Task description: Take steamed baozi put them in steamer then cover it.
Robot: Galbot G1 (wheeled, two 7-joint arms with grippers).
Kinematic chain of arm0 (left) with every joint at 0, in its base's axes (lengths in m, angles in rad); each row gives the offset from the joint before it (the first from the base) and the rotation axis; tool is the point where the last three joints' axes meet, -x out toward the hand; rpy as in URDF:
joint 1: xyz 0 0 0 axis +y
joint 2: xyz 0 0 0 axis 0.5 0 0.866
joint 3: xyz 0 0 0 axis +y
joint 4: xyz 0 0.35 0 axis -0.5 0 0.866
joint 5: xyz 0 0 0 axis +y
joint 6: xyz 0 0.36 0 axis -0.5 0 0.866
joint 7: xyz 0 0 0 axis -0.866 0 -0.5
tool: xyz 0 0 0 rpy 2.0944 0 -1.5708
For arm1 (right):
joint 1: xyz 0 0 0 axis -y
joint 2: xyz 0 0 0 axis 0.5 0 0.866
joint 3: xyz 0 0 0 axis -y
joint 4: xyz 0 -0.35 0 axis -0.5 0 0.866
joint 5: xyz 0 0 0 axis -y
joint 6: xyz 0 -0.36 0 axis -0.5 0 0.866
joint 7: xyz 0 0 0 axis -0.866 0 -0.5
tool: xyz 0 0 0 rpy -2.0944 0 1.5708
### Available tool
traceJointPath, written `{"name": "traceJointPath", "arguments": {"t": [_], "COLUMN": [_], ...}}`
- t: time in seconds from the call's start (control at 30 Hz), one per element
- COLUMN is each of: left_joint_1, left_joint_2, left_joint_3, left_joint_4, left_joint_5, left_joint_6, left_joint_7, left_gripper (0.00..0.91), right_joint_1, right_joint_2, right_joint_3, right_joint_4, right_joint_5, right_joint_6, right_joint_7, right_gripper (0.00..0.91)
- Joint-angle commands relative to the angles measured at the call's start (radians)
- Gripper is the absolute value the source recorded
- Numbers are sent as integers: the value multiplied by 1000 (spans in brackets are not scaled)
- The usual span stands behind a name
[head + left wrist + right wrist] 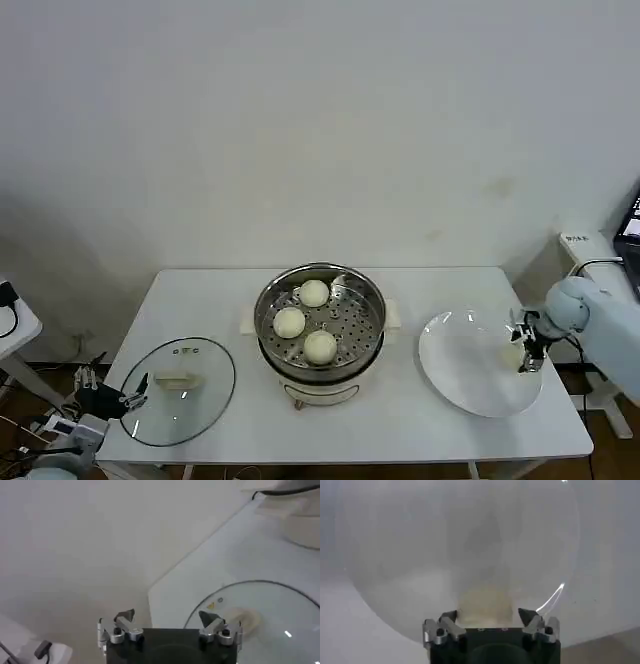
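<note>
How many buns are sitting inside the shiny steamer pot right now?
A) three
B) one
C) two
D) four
A: in the head view three steamed baozi rest on the perforated tray of the steamer, which is uncovered.

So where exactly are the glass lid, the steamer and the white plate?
glass lid (205,395), head view, on the clear glass beside its cream handle.
steamer (352,322), head view, on the bare perforated tray.
white plate (460,365), head view, on its bare middle.
</note>
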State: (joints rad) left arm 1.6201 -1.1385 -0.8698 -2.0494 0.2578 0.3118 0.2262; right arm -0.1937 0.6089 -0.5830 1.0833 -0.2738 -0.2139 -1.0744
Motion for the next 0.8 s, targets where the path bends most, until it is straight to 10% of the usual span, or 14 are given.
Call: {"name": "traceJointPath", "arguments": {"t": [0.03,0.43,0.8], "left_joint_1": [1,0,-17], "left_joint_2": [1,-2,9], "left_joint_3": [-1,-2,6], "left_joint_4": [-2,-6,-15], "left_joint_5": [0,-1,-3], "left_joint_6": [0,0,9], "left_joint_7": [0,0,4], "left_gripper": [907,907,907], "right_joint_1": [-3,81,558], "right_joint_2": [4,-98,-108], "right_joint_3": [4,-71,-394], "right_joint_4": [3,143,274], "right_joint_5": [-3,58,322], "right_joint_6": [-7,-33,-114], "right_joint_7": [-5,-14,5], "right_gripper": [645,615,615]}}
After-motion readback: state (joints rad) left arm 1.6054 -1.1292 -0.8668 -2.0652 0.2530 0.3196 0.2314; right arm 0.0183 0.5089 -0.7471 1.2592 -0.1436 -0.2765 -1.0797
